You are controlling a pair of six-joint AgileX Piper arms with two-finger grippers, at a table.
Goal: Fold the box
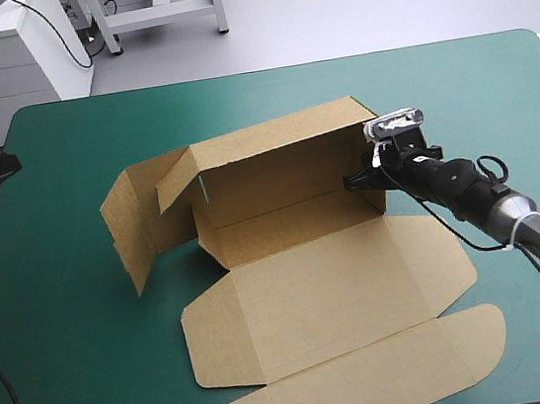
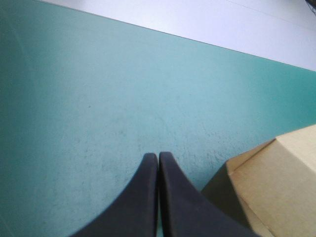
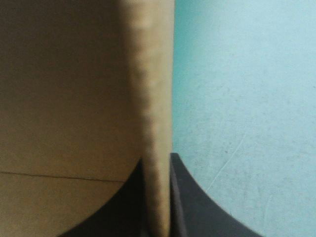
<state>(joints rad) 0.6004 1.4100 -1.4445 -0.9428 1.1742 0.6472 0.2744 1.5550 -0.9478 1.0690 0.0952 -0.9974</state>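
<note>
- In the high view, the brown box [image 1: 312, 296] lay at the middle of the table [image 1: 92, 365], partly formed: its long back wall stood upright, and the wide base panel and the lid lay flat on the teal-green cover toward the near edge.
- At the box's left end, a side wall and its flap stood up and splayed outward, open toward the table's left edge.
- The right gripper [image 1: 364, 178] reached in from the right and met the upright wall at the box's right end, near the back corner.
- The left gripper [image 1: 1, 166] hung at the table's left edge, well apart from the box.
- In the left wrist view, the left gripper [image 2: 158, 156] was clenched on nothing, its black fingers [image 2: 177, 197] pressed together in one pointed arch above bare cover [image 2: 123, 89].
- A raised corner of the box [image 2: 276, 182] showed off to one side of that gripper, not touching it.
- In the right wrist view, the right gripper [image 3: 157, 161] grasped the box: the cut edge of a brown wall [image 3: 64, 98] ran straight down between its all but closed fingers [image 3: 192, 202].
- The board's inner face filled one side of that wall's edge, and the cover [image 3: 247, 98] filled the other.
</note>
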